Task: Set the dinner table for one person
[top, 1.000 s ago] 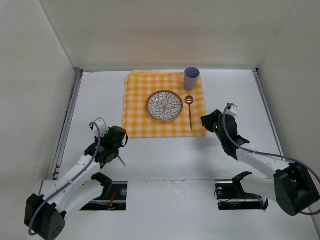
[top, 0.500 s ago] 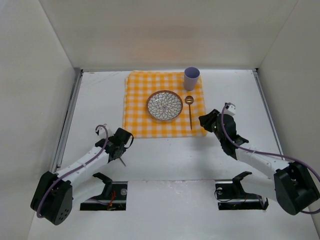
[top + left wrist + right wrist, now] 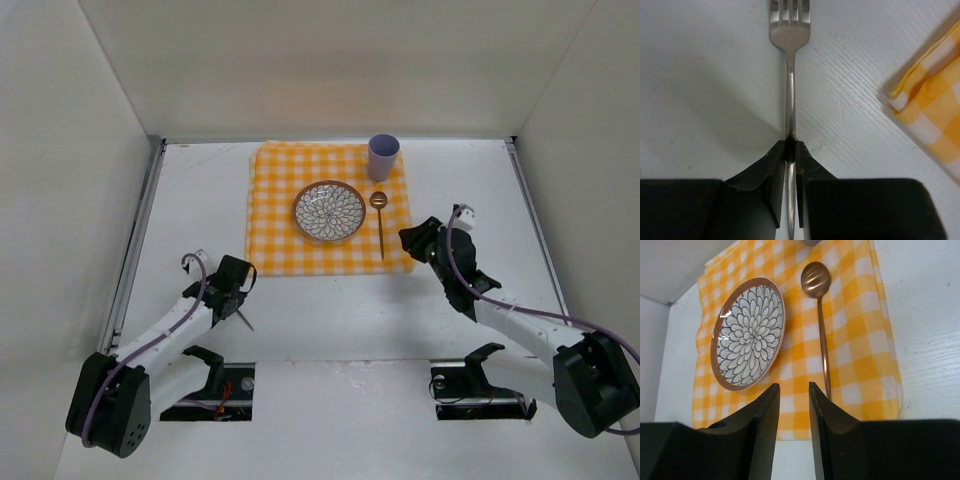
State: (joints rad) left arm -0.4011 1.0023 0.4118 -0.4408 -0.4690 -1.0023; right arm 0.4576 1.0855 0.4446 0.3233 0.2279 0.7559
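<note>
Left arm (image 3: 165,335) and right arm (image 3: 515,320): white link shells between black joint housings. A purple cable runs along each. The jaws are matte black, tapering.

We see a yellow-and-white checked cloth (image 3: 270,200) carrying a flower-patterned plate (image 3: 329,211) with a brown rim. Just right of the plate lies a copper spoon (image 3: 380,225), its bowl toward a lilac cup (image 3: 383,155) at the cloth's far right corner. A fork (image 3: 789,30) is near the cloth's near-left corner, apart from it.

Robot lab: plain white-walled booth (image 3: 330,60)
</note>
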